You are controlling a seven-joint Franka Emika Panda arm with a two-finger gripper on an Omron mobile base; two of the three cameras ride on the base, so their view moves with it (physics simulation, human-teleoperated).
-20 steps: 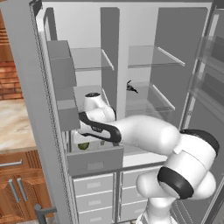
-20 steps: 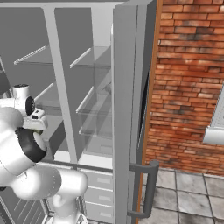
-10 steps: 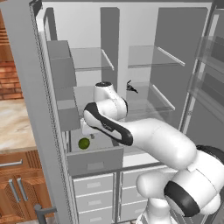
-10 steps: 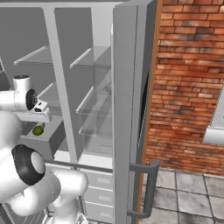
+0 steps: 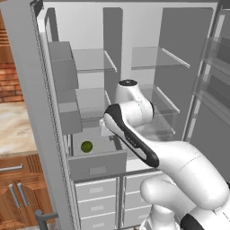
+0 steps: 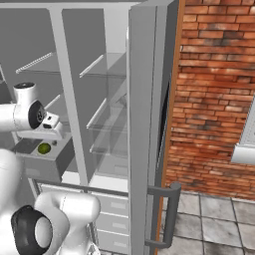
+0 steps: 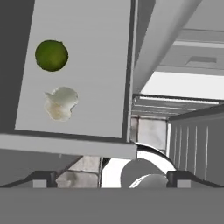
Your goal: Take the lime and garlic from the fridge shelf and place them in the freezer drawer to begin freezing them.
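Open fridge ahead, both doors swung wide, glass shelves (image 5: pixel 96 60) bare but for a small dark object. Below them the freezer drawer (image 5: pixel 96 165) pulled out, grey flat front with a small recessed handle. Inside it, on the drawer floor, the lime (image 5: pixel 86 146), dark green, near the left wall. Seen too in the right base view as a green spot (image 6: pixel 44 148) in the grey box (image 6: pixel 47 167). From the hand view, looking down into the drawer (image 7: pixel 105 65): lime (image 7: pixel 51 55) and garlic (image 7: pixel 61 103) lying just beside each other, not clearly touching, both loose on the pale floor. Pincer (image 7: pixel 109 178) above the drawer, finger tips (image 7: pixel 40 179) spread wide at the bottom corners of the hand view, nothing between them, nothing held. White arm (image 5: pixel 134 134) reaching from the lower right across the drawer's right end, wrist in front of the lower shelf. White drawers with small recessed handles (image 5: pixel 96 197) under the freezer drawer. Brick wall (image 6: pixel 214 89) to the right of the fridge door, wooden cabinet (image 5: pixel 18 197) to the left
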